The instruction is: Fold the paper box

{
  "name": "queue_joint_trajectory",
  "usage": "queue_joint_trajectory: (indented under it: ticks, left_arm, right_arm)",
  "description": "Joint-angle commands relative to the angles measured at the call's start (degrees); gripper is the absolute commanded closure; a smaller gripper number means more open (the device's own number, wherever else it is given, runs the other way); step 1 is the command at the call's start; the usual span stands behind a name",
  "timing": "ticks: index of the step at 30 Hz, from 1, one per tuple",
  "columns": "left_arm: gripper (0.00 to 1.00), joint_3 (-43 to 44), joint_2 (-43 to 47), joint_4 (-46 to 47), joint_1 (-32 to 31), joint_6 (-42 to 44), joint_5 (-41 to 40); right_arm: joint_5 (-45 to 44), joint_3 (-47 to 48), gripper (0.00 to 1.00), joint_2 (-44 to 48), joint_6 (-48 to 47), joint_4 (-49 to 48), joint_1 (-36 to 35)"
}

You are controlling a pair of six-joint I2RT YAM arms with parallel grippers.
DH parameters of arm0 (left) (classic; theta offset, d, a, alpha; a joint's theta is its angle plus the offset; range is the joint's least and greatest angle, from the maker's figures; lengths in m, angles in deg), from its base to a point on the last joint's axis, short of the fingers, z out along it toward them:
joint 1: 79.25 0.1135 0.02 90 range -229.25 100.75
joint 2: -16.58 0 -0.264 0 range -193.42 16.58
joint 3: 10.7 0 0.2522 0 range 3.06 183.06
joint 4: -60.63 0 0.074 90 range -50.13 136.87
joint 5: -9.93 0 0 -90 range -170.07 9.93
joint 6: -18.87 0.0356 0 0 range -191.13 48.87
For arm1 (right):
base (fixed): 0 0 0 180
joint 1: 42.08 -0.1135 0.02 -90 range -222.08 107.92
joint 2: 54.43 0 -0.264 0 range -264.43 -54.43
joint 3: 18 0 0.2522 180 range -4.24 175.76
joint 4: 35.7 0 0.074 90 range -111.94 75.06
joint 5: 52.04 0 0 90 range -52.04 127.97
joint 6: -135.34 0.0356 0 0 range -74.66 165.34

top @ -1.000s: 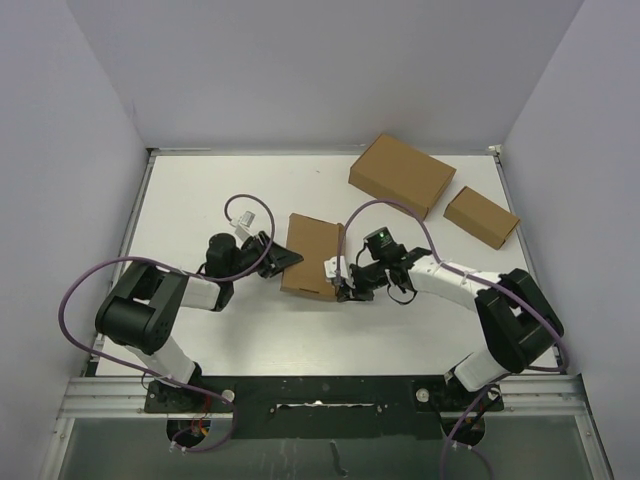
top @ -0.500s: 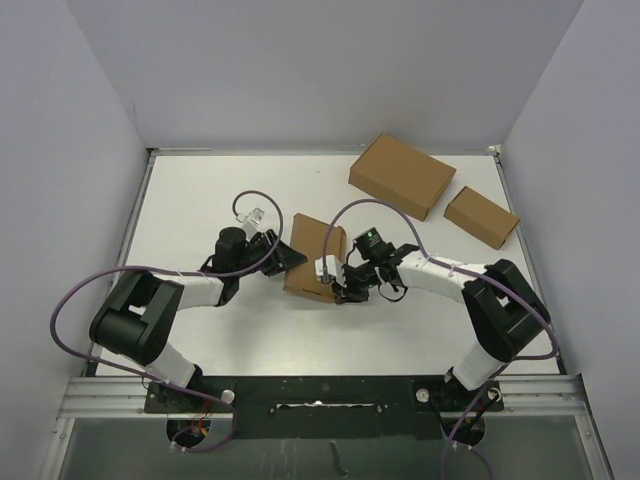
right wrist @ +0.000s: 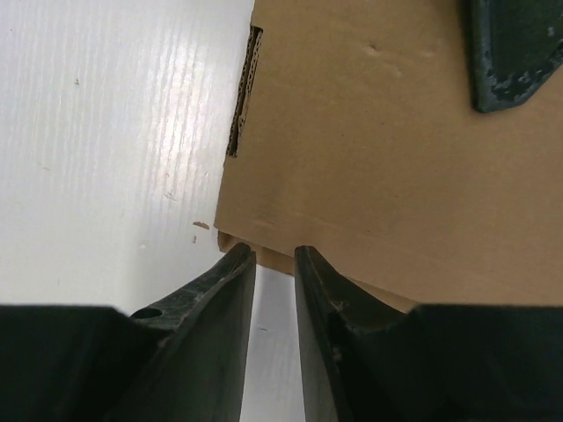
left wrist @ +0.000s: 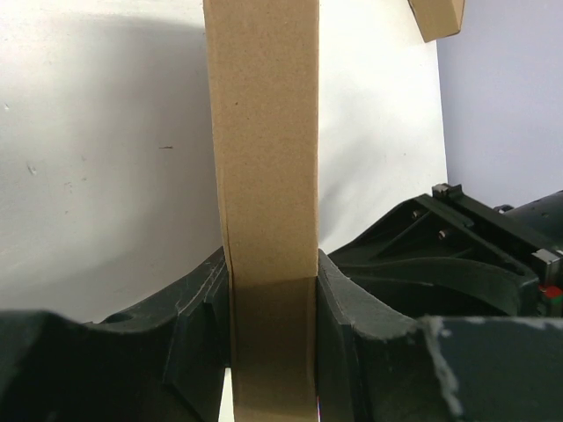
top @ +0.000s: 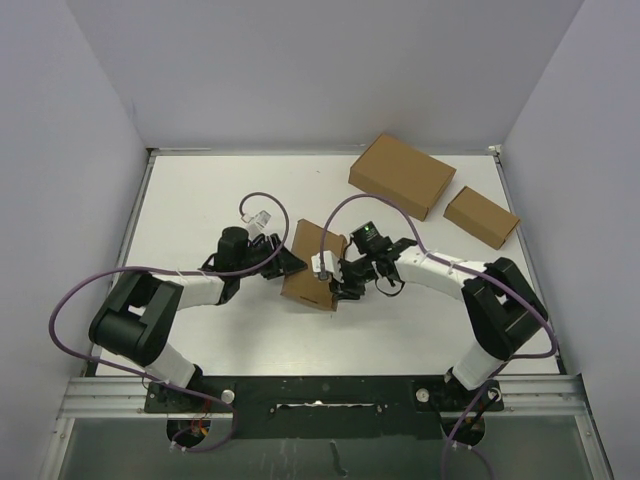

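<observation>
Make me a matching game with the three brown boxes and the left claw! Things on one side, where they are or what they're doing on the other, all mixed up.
Things:
1. paper box
2. largest brown box
3. smallest brown box
4. left gripper

Places or states:
A. furthest right of the three boxes
B. clamped on a cardboard edge
C. nearest of the three boxes
D. furthest back of the three boxes

Pairs: 1-C, 2-D, 3-A, 4-B

Large box (top: 402,175), small box (top: 481,216), seemingly closed.
</observation>
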Motion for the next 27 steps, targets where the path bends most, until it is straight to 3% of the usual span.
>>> queue_joint_trajectory:
  ticks: [1, 8, 17, 21, 27]
  left_arm:
    - [0.79, 2.2, -0.2, -1.0, 0.9, 4.6, 2.5]
    - [0.79, 5.2, 0.8, -7.6, 1.0, 8.5, 3.1]
    - [0.79, 10.4, 2.3, -20.3, 1.0, 16.2, 3.7]
    - [0.79, 12.4, 2.7, -25.4, 1.0, 19.4, 3.8]
    - [0.79, 15.0, 2.1, -28.6, 1.3, 22.0, 5.1]
  right_arm:
    - [2.8, 2.7, 0.72, 2.6, -4.4, 2.6, 0.3]
    - [8.4, 3.3, 0.72, 5.9, -4.0, 4.4, 7.3]
    - [17.7, -0.4, 0.58, 5.9, 12.1, -7.2, 23.9]
    - [15.3, -1.0, 0.49, 2.8, 12.4, -9.6, 24.5]
    - [12.0, 4.6, 0.47, -4.0, 14.9, -8.0, 23.2]
